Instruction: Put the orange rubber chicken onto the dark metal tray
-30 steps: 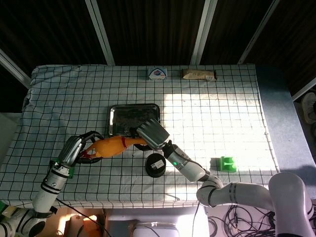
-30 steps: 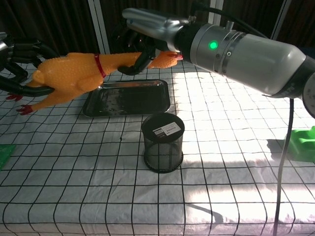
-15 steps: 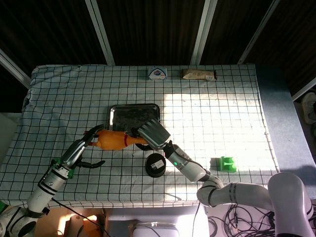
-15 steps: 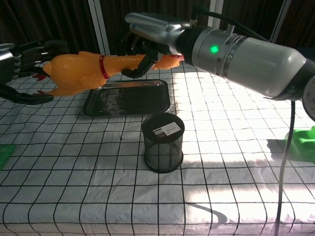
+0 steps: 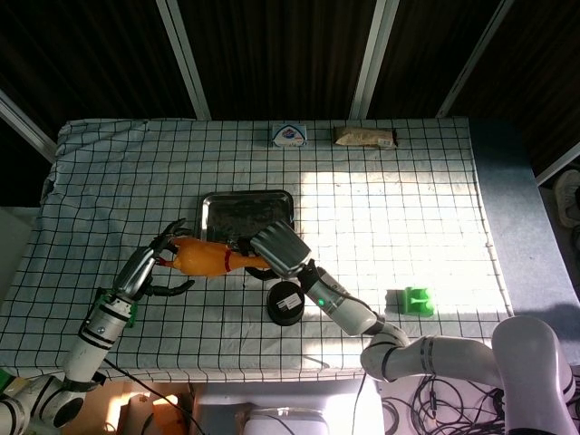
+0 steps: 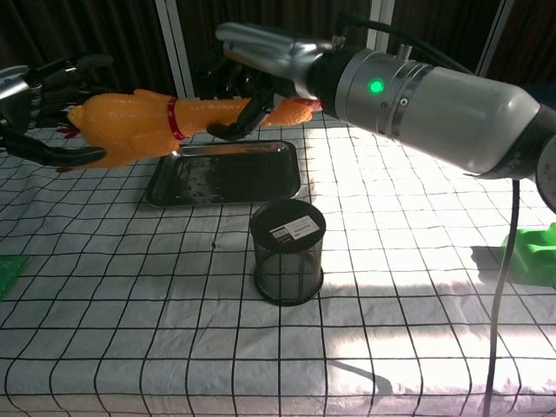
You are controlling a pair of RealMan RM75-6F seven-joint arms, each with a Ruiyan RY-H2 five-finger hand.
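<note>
Orange rubber chicken hangs just short of the dark metal tray from the head view, your right hand gripping its neck. Chest view: your left hand spreads open around its tail; snag there and it twists loose

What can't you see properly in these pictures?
- Chicken's head: in the head view the right hand covers it.
- Small box at the table's far edge: head view, print too small to read.
- Left hand: chest view, cut off by the left edge.
- Green thing: chest view, cut by the right edge.
</note>
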